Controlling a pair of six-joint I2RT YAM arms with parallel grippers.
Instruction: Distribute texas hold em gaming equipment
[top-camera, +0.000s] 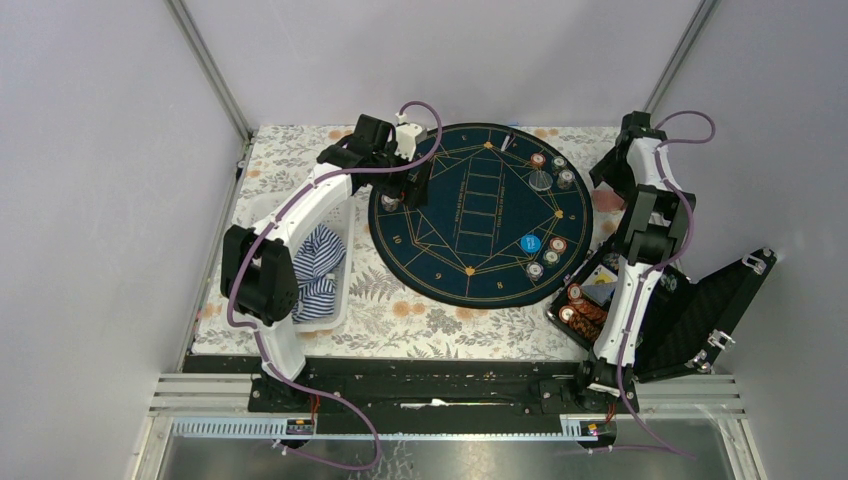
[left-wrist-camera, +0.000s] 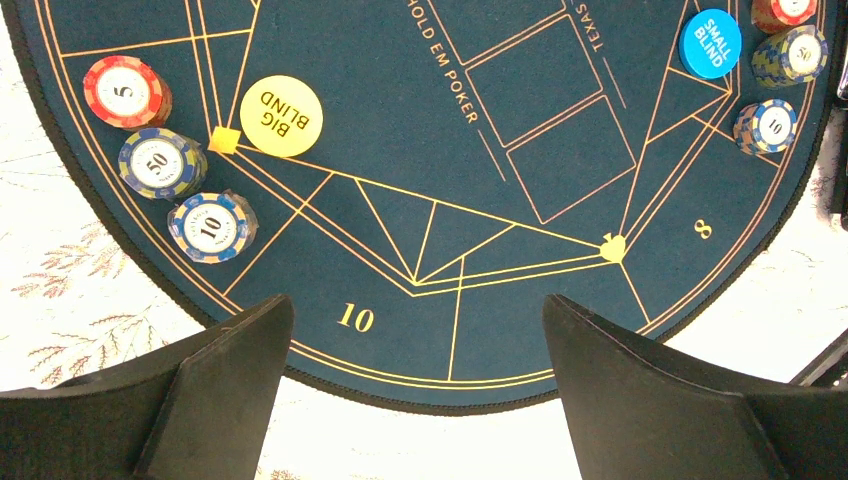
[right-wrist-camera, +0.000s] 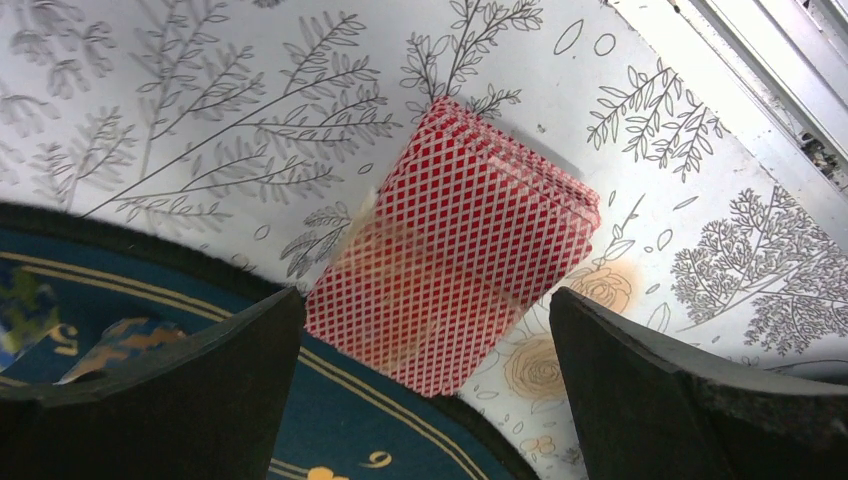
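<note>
The red-backed deck of cards (right-wrist-camera: 455, 260) lies on the flowered cloth, right at the round mat's rim; it shows in the top view (top-camera: 603, 201) at the mat's right edge. My right gripper (right-wrist-camera: 425, 300) hangs open just above it, one finger on each side, holding nothing. My left gripper (left-wrist-camera: 417, 305) is open and empty over the mat's left rim near the "10". Ahead of it stand three chip stacks marked 5 (left-wrist-camera: 125, 92), 50 (left-wrist-camera: 160, 163) and 10 (left-wrist-camera: 210, 227), beside the yellow disc (left-wrist-camera: 281, 116). The blue disc (left-wrist-camera: 710, 43) lies across the mat with more stacks (left-wrist-camera: 765, 127).
The round dark blue mat (top-camera: 470, 215) fills the table's middle. A white basket (top-camera: 345, 290) with the striped cloth (top-camera: 318, 265) stands at the left. An open black case (top-camera: 700, 300) with rows of chips (top-camera: 580, 305) sits at the front right. More stacks (top-camera: 550, 165) stand on the mat's far right.
</note>
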